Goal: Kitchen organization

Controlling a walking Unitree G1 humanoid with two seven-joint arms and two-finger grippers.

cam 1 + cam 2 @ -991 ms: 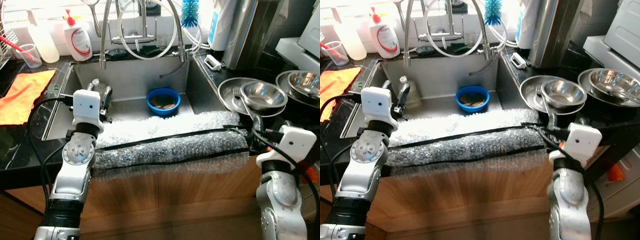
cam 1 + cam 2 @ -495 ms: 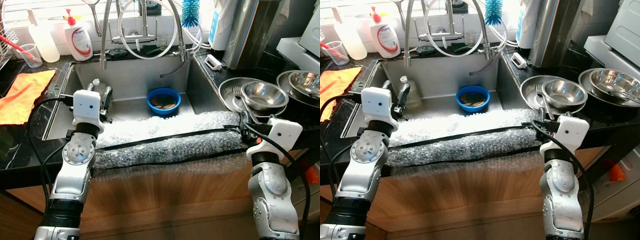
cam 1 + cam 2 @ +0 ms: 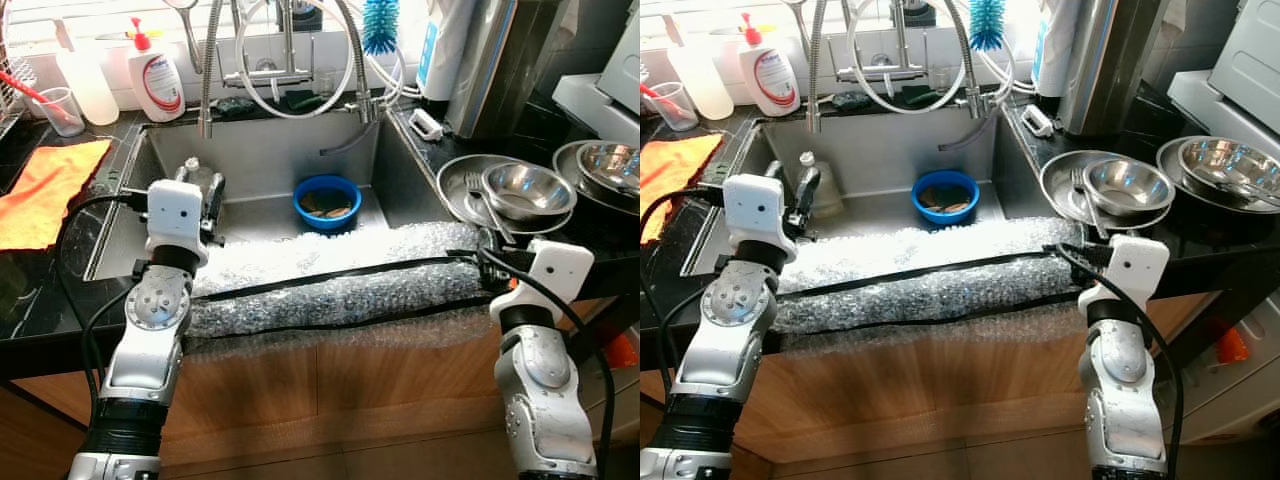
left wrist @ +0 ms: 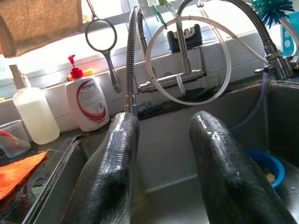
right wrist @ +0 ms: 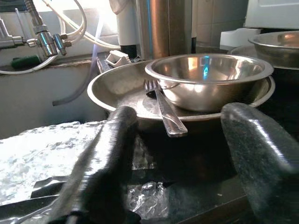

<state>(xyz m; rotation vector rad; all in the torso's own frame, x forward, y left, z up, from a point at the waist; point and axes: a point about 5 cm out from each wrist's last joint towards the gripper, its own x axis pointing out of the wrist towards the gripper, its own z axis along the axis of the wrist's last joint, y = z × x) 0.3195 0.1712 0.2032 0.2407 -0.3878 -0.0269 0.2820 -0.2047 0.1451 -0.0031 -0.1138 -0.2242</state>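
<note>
A: The right pincer (image 5: 175,154) sits at the front edge of the tabletop (image 3: 40,300), its two black fingers (image 5: 100,158) spread wide with nothing between them, aimed at the steel plate (image 5: 117,93) just ahead.

B: What's on that plate?

A: A steel bowl (image 5: 208,77) and a fork (image 5: 163,109) lying beside it, the fork's handle reaching out over the plate's near rim toward the pincer. A second steel bowl (image 3: 610,165) stands farther right.

B: And the left pincer (image 4: 163,154)?

A: Also wide and holding nothing, hanging over the left part of the sink (image 3: 260,160) and pointing at the tap (image 4: 173,79). A blue bowl (image 3: 327,203) rests on the sink bottom, a small bottle (image 3: 195,175) stands close to the left fingers, and bubble wrap (image 3: 340,285) pads the sink's front edge between the two arms.

B: So which step is this?

A: My reading is that the right pincer has just let go of the fork on the plate; nothing is gripped now. The fork has already been set down.

B: What does the next move call for?

A: Probably easing the right pincer away, leaving the fork on the plate. The handle is thin and lies low on the plate, so the fingers would need to draw clear of it without nudging the bowl.
</note>
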